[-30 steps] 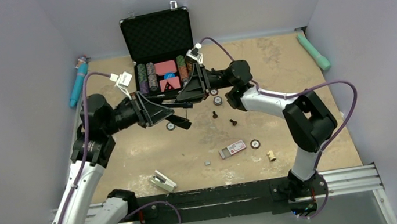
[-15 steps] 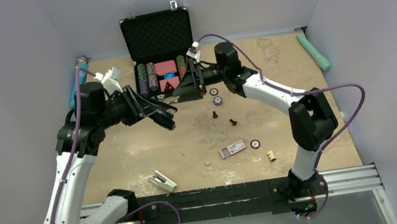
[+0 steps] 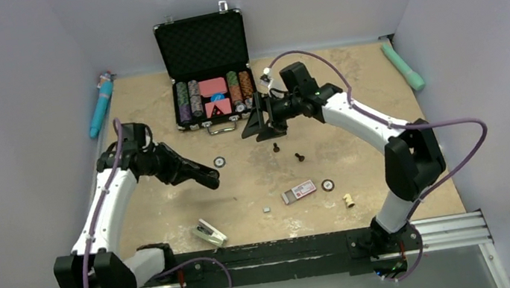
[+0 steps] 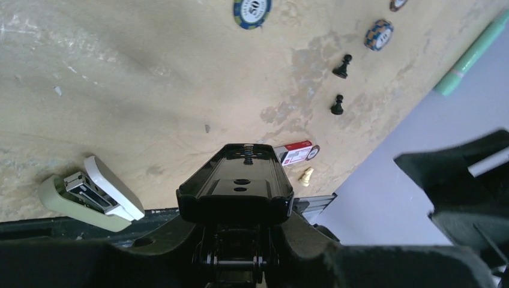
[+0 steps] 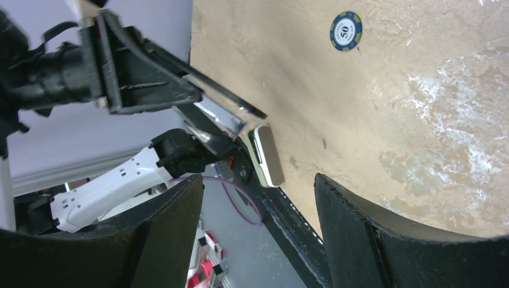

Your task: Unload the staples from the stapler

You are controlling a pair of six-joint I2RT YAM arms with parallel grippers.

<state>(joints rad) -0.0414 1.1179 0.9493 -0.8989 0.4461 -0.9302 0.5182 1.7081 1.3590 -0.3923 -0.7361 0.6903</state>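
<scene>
Top view: your left pincer (image 3: 176,168) is clamped on the black stapler (image 3: 200,176), which juts past its tips, above the worktop (image 3: 357,144). Right pincer (image 3: 258,125) is spread and empty. The staples (image 3: 266,208) lie on the worktop, well apart from both pincers, beside the red-and-white box (image 3: 298,191).
Left wrist: stapler magazine open, spring (image 4: 246,153) visible.
Right wrist: fingers (image 5: 366,240) wide apart, nothing between.
</scene>
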